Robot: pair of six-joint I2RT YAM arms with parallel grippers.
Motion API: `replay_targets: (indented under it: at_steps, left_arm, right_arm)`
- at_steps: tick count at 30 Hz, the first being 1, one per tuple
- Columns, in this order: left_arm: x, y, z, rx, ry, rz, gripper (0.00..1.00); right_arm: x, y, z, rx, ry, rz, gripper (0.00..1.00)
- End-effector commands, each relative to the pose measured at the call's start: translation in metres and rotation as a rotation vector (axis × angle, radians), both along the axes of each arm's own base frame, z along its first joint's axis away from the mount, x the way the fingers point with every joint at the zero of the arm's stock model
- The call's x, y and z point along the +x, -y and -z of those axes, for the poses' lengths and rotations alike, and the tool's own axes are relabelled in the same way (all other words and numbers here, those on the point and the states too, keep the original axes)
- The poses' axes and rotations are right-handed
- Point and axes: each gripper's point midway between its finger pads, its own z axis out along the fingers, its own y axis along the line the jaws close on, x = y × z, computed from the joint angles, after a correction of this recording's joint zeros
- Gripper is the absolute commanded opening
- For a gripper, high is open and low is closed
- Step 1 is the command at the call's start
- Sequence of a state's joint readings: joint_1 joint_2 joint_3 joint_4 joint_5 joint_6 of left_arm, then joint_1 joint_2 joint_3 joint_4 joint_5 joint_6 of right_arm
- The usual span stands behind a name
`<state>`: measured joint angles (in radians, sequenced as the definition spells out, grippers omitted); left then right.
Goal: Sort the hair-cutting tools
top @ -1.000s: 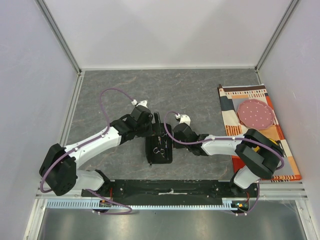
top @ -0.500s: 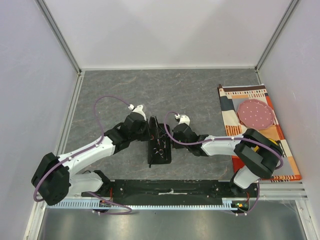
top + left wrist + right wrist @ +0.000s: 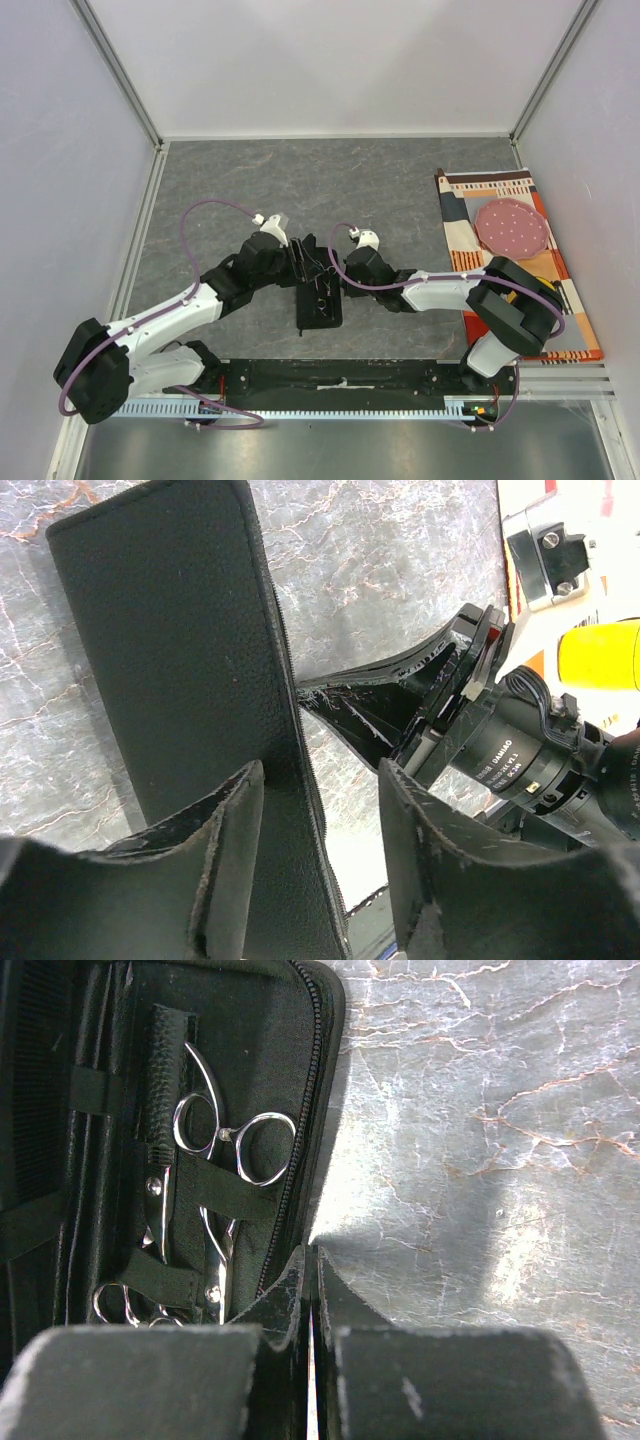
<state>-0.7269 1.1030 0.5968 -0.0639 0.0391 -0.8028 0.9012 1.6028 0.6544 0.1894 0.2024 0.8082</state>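
The two small slim silver metal scissors are strapped in the black rectangular fabric pouch (image 3: pixel 262 1030), which lies on the grey table between the two arms; the combs cannot be told apart in its dark pockets; the step in hand is judged to be folding the raised flap (image 3: pixel 160 630) over them

The right gripper (image 3: pixel 312 1282) is shut on nothing, its tips against the outside of the zip rim (image 3: pixel 300 1130) of the lower half, so the base is braced only from that side; the left gripper (image 3: pixel 320 780) is released, its fingers (image 3: pixel 235 830) set either side of the flap's zip edge; for a clean fold, that edge should be pinched before anything is swung, the right tips kept against the rim, and the flap lowered square to the rim so no handle ring is snagged

One pair of scissors (image 3: pixel 222 1136) is laid along the pouch, parallel to the zip, rings away from the right wrist camera; the other pair (image 3: pixel 153 1188) seems laid the opposite way, rings nearest that camera
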Motion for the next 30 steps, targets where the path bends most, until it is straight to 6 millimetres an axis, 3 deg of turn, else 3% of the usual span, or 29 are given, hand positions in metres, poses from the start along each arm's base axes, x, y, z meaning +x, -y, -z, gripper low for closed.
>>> replay_targets:
  at_steps: [1, 6, 30]
  left_arm:
    - [0.003, 0.013, -0.023, -0.093, 0.056, 0.019, 0.52]
    - [0.004, 0.013, -0.024, -0.098, 0.060, 0.017, 0.37]
    - [0.001, -0.002, 0.014, -0.092, 0.043, -0.060, 0.26]
  right_arm:
    - [-0.034, 0.022, 0.040, -0.112, -0.134, -0.043, 0.00]
    - [-0.034, 0.022, 0.041, -0.112, -0.135, -0.042, 0.00]
    - [-0.038, 0.026, 0.044, -0.114, -0.143, -0.044, 0.00]
